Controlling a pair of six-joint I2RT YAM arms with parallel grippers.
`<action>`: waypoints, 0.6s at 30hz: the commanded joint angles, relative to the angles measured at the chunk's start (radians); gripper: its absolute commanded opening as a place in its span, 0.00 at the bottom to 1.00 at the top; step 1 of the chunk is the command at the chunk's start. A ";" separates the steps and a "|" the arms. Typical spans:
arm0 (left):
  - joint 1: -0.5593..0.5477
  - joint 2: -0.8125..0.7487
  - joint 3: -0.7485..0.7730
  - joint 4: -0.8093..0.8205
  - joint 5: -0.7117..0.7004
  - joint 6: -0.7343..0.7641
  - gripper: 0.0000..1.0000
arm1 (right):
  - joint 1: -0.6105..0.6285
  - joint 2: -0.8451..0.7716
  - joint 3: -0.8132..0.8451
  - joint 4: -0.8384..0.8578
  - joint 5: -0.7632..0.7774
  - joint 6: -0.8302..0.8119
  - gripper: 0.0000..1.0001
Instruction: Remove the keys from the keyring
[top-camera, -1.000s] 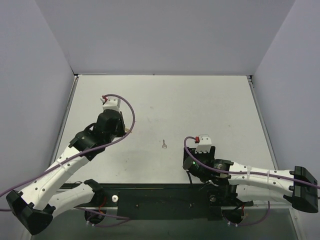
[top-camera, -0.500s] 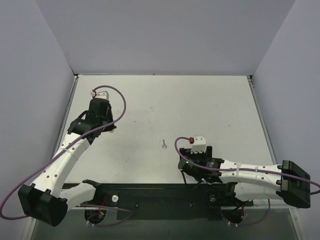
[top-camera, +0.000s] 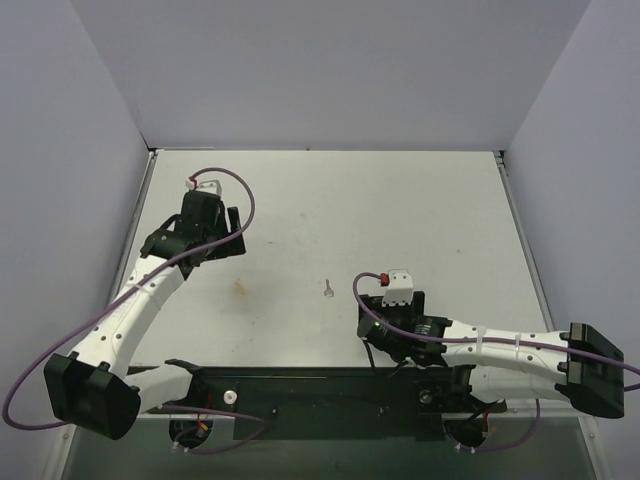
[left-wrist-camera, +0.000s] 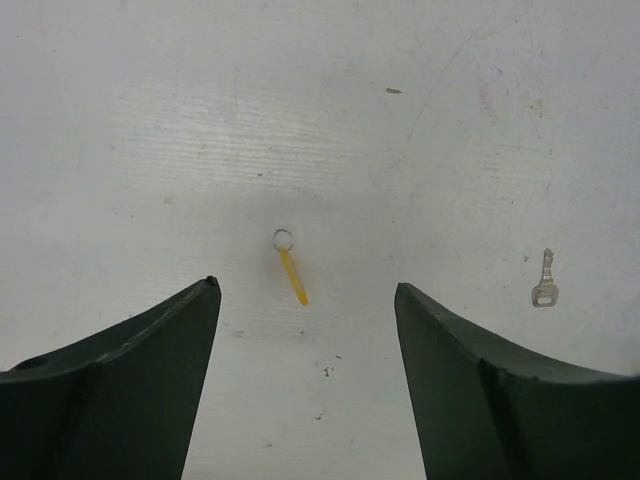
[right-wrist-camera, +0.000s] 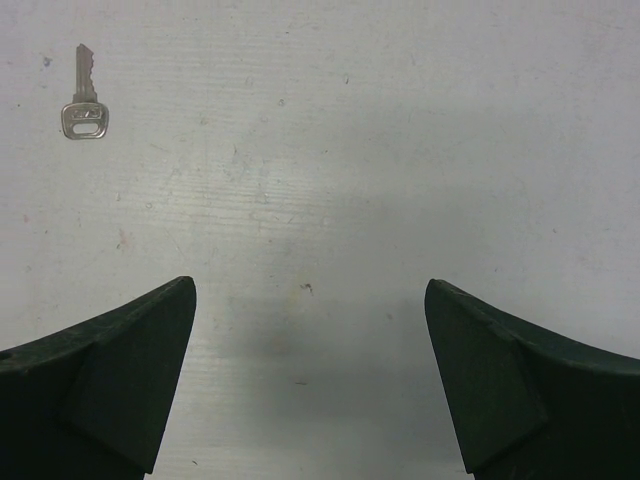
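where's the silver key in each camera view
Top external: key lies mid-table, between the two arms.
Left wrist: key at far right, just below mid-height.
Right wrist: key in the top left corner.
Shared landmark: yellow keyring, left of the key in the top and left wrist views; absent from right wrist.

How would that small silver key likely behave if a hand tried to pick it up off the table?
The key lies flat on the table, so pinching it would probably be awkward; it may slide instead. It looks like stiff metal, unlikely to bend or roll.
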 joint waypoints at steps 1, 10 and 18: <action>0.006 0.007 0.112 0.016 -0.002 0.003 0.81 | 0.004 -0.046 -0.007 0.004 0.029 0.002 0.93; 0.006 -0.082 0.100 -0.037 -0.007 0.003 0.83 | 0.004 -0.071 -0.021 0.010 0.030 0.002 0.94; 0.005 -0.329 -0.008 -0.117 -0.005 0.006 0.82 | 0.004 -0.161 -0.063 0.023 0.046 0.003 0.94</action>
